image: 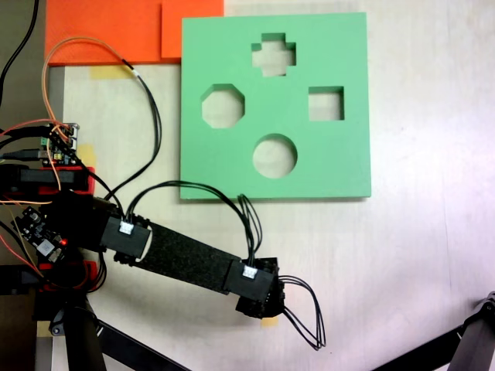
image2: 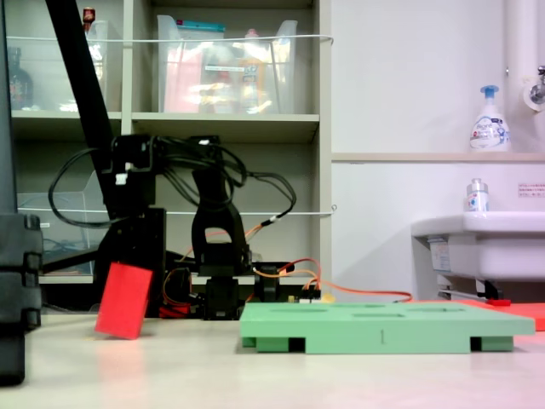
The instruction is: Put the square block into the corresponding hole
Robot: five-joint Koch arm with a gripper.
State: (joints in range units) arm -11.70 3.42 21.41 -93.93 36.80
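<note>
Flat green foam board point(image: 340, 166) lies on the pale matte surface point(image: 418, 255), with four cutouts: cross, octagon, round, and the square hole point(image: 326, 103) toward the first exterior view's right. In the second exterior view the board point(image2: 383, 328) shows as a low slab.

Small bright red foam block point(image2: 124, 301), flat-faced and tilted, is held clear of the surface at the second exterior view's left, well apart from the board.

Black arm point(image: 189, 259) reaches diagonally below the board in the first exterior view, trailing black wire loops. Gripper point(image2: 136, 256) closed on the block.
</note>
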